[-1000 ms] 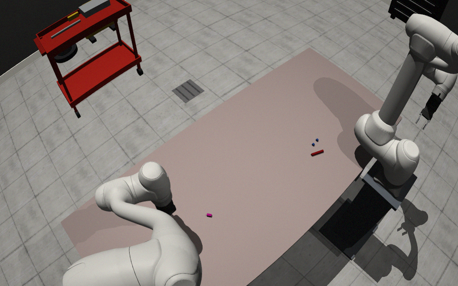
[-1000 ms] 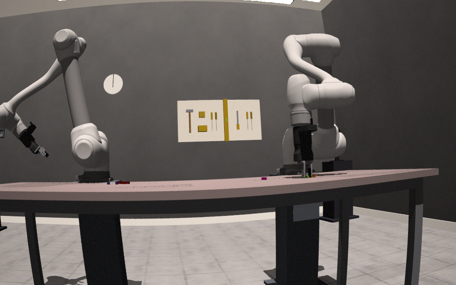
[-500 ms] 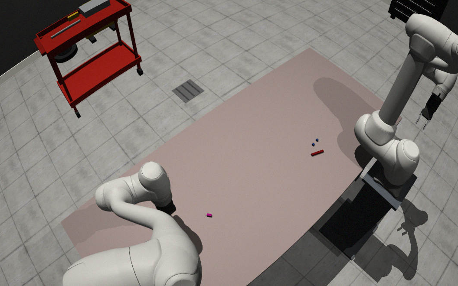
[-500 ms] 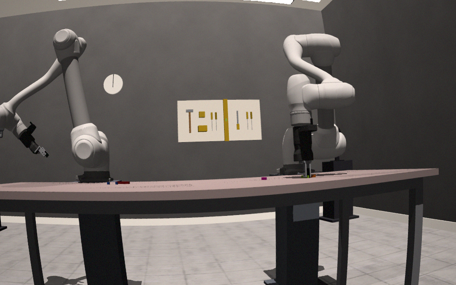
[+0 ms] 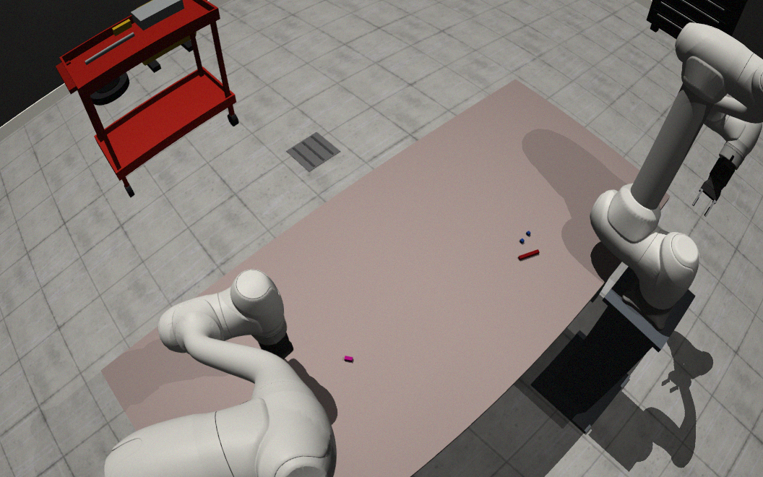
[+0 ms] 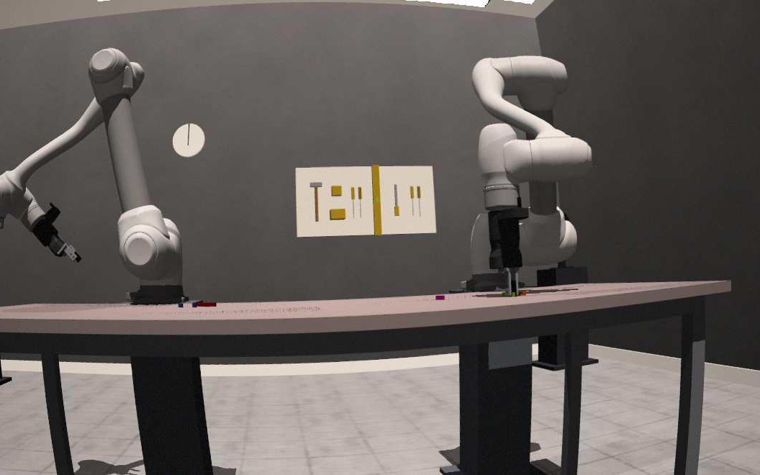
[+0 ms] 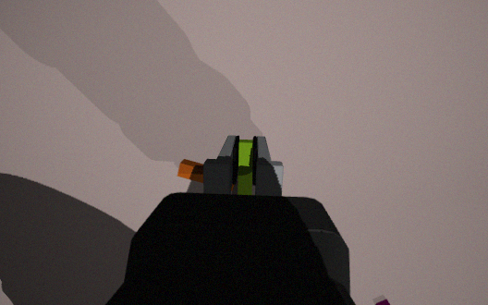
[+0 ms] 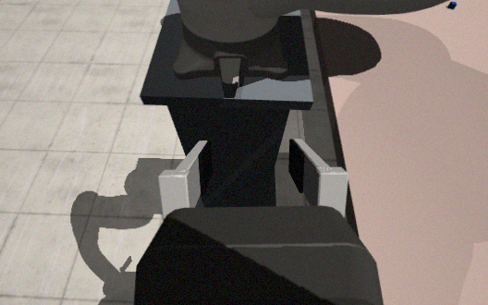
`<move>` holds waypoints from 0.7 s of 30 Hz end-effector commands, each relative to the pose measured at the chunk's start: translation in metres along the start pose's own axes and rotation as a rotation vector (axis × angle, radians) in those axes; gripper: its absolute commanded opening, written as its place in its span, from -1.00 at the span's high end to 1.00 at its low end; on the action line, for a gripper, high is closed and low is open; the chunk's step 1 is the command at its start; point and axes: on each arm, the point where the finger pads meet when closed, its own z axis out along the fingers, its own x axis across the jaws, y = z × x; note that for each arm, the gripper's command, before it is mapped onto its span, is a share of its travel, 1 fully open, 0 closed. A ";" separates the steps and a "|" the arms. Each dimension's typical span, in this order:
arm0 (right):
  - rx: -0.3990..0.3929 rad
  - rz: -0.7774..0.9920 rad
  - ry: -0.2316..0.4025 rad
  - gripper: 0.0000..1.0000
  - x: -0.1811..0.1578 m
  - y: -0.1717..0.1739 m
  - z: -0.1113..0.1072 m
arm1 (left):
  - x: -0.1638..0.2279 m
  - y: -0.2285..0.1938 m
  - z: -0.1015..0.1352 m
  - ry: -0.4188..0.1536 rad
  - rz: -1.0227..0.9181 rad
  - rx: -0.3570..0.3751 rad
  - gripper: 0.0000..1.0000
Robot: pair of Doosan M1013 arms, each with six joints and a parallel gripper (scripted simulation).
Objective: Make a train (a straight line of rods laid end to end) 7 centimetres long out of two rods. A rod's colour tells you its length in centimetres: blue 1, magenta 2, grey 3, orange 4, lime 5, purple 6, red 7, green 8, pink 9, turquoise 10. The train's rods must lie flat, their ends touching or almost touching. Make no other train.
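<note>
My left gripper (image 6: 511, 288) (image 7: 246, 151) is low at the table and shut on the lime rod (image 7: 245, 154); its tips are hidden in the top view. The orange rod (image 7: 189, 170) (image 6: 522, 292) lies beside the fingers, partly hidden behind one. The magenta rod (image 5: 348, 358) (image 6: 440, 297) (image 7: 383, 302) lies apart from them. The red rod (image 5: 528, 255) (image 6: 206, 304) lies near the right arm's base, with one blue rod (image 5: 521, 241) and another blue rod (image 5: 527, 233) near it. My right gripper (image 5: 700, 208) (image 6: 76, 258) (image 8: 250, 155) is open and empty, off the table.
The pinkish table (image 5: 408, 284) (image 6: 335, 321) carries all the rods. The right arm's base (image 5: 662, 295) stands at the table's edge, between the right gripper and the rods. A red cart (image 5: 165, 130) stands on the floor beyond the table.
</note>
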 end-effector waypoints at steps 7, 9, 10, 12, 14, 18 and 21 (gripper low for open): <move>-0.001 0.000 0.000 -1.00 0.000 0.000 0.000 | 0.000 0.000 -0.002 0.000 0.000 0.002 0.52; -0.001 0.000 0.000 -1.00 0.000 0.000 0.000 | 0.000 0.000 -0.007 0.000 0.000 0.002 0.52; -0.001 0.000 0.000 -1.00 0.000 0.000 0.000 | 0.000 0.000 -0.010 0.000 0.000 0.002 0.52; -0.001 0.000 0.000 -1.00 0.000 0.000 0.000 | 0.000 0.000 -0.020 0.000 0.000 0.002 0.52; -0.001 0.000 0.000 -1.00 0.000 0.000 0.000 | 0.000 0.000 -0.033 0.000 0.000 0.002 0.52; -0.001 0.000 0.000 -1.00 0.000 0.000 0.000 | 0.000 0.000 -0.056 0.000 0.000 0.002 0.52; -0.001 0.000 0.000 -1.00 0.000 0.000 0.000 | 0.000 0.000 -0.071 0.000 0.000 0.002 0.52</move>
